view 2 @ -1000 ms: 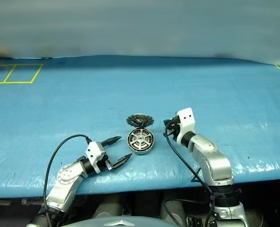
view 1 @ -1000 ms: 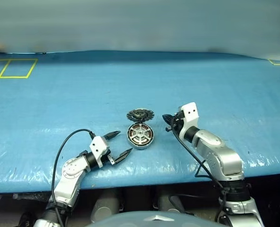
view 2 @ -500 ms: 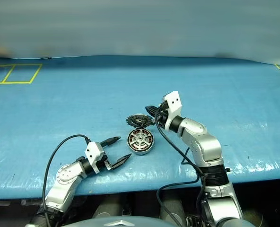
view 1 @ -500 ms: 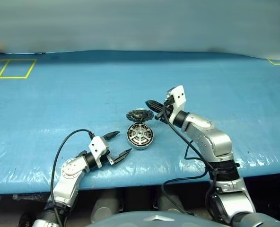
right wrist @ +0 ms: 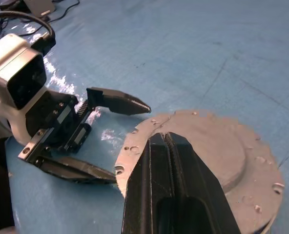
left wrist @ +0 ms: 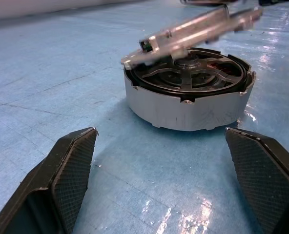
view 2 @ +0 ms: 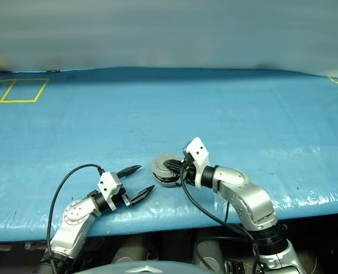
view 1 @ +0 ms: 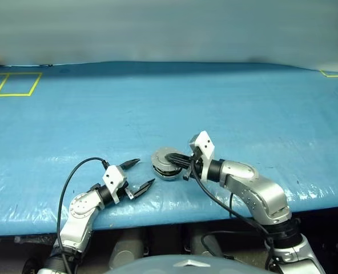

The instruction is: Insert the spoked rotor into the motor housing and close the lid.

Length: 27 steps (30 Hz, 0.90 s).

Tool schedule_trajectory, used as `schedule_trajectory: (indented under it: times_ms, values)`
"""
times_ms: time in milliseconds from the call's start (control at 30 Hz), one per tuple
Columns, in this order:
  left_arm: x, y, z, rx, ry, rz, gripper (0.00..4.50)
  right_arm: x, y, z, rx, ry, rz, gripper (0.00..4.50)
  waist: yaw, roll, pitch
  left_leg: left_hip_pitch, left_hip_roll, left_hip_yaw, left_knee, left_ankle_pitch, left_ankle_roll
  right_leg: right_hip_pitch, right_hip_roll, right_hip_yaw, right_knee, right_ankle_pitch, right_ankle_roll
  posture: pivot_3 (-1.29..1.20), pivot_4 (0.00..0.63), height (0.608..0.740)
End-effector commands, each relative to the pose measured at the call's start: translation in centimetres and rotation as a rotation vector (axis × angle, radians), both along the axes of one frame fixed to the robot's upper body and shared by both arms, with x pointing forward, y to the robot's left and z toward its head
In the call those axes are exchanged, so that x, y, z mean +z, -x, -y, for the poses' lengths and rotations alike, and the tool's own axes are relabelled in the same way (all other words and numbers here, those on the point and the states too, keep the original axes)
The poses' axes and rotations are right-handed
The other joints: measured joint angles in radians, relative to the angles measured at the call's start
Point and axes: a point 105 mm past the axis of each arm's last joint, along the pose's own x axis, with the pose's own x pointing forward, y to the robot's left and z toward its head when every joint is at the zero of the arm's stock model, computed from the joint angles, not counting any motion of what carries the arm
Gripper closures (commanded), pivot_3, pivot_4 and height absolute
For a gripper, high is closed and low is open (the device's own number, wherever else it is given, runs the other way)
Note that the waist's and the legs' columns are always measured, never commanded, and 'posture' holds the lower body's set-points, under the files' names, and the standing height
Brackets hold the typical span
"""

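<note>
closed right gripper [right wrist: 165, 141] atop tilted lid [right wrist: 217, 151] over motor housing [left wrist: 188, 100]

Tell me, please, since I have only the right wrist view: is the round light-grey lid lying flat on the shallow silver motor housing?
Observer: No. The left wrist view shows the lid tilted: one edge sits at the rim of the motor housing, and the opposite edge is raised.
Operator: Thank you. Is the black spoked rotor inside the housing?
Observer: Yes. The spoked rotor lies inside the housing, and its silvery spokes and hub show through the gap under the lid.
</note>
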Motion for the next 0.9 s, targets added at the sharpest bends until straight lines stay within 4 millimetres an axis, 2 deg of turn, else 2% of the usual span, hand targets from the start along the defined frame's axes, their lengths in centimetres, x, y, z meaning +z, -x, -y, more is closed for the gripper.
schedule_trajectory:
  times_ms: [33,300,400,467,667,700,800,900]
  values:
    - [0.3,0.0,-0.2,-0.003,0.0,0.009,0.0,-0.9,0.5,-0.3,0.008,0.058,0.017,4.45,0.0,0.0,0.0,0.0,0.0,0.0,0.0,0.0,0.0,0.0,0.0,0.0,0.0,0.0,0.0,0.0,0.15,0.74]
    - [0.5,0.0,-0.2,-0.005,0.0,0.014,0.0,-3.8,0.1,-0.5,-0.062,0.115,-0.019,4.45,-0.002,-0.001,-0.001,0.001,0.0,0.0,0.0,0.0,0.0,0.001,0.0,0.0,0.0,-0.001,0.002,0.0,0.15,0.74]
    - [0.6,0.0,-0.3,-0.002,-0.001,0.017,0.0,-4.1,0.2,-0.6,-0.069,0.116,-0.019,4.45,-0.003,-0.003,-0.002,0.002,0.001,0.0,0.0,0.0,-0.001,0.001,0.0,0.0,0.0,-0.001,0.003,0.0,0.15,0.74]
    - [0.7,0.0,-0.3,-0.002,-0.001,0.019,0.0,-3.6,0.0,-0.6,-0.082,0.089,-0.006,4.45,-0.003,-0.004,-0.003,0.003,0.001,0.0,0.0,0.0,-0.001,0.002,0.0,0.0,0.0,-0.003,0.004,0.0,0.15,0.74]
    - [0.9,-0.1,-0.3,-0.003,0.003,0.028,0.0,-0.4,-1.6,0.1,-0.182,-0.054,0.098,4.45,-0.003,-0.004,-0.003,0.002,0.001,0.0,0.0,-0.002,-0.006,0.001,-0.001,0.0,0.0,-0.002,0.004,0.0,0.15,0.74]
    - [0.9,-0.1,-0.3,-0.004,0.005,0.031,0.0,-0.2,-1.6,0.2,-0.18,-0.062,0.108,4.08,-0.002,-0.004,-0.003,0.002,0.001,0.0,0.0,-0.002,-0.006,0.001,-0.001,0.0,0.0,-0.001,0.003,0.0,0.15,0.74]
    - [1.3,-0.2,-0.2,-0.006,0.014,0.052,0.0,-0.2,-1.9,0.3,-0.204,-0.052,0.12,3.36,-0.002,-0.004,-0.003,0.001,0.001,0.0,0.0,-0.001,-0.003,0.0,-0.001,-0.001,0.0,0.0,0.0,0.0,0.15,0.74]
    - [1.9,-0.5,-0.2,-0.006,0.023,0.075,0.0,-0.3,-2.2,0.3,-0.228,-0.043,0.131,2.3,-0.001,-0.003,-0.003,0.001,0.001,0.0,-0.001,-0.001,-0.003,-0.001,-0.001,-0.001,0.0,0.0,-0.001,0.0,0.15,0.74]
